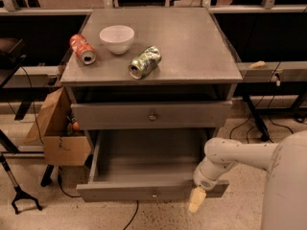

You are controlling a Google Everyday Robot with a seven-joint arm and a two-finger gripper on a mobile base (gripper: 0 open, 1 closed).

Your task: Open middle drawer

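The pincer (196, 204) is seen low at the right end of the middle drawer (120, 191), hanging just beside the drawer's front edge. Whether it touches that edge cannot be told. Whether the pincer is spread or closed cannot be told either, and nothing is seen held in it.

The middle drawer stands pulled well out of the cabinet. Its flat front lies directly left of the pincer and its bare inside lies up and to the left. The task is therefore judged to be all but done.

The drawer is judged to be stiff grey metal, fairly heavy but light on its runners since nothing is seen inside, and in no way fragile. The flat front is judged slippery and offers little to hold. The small round knob (154, 194), left of the pincer at the centre of the front, is the proper place to be gripped, and the upper lip of the front could be hooked instead.

Above the pincer, the upper drawer (120, 116) is seen shut. On the bench (192, 47), well above and to the left, a red can (82, 49), a green can (145, 62) and a white bowl (117, 38) are found. Print is seen on both cans, but no brand or word can be read.
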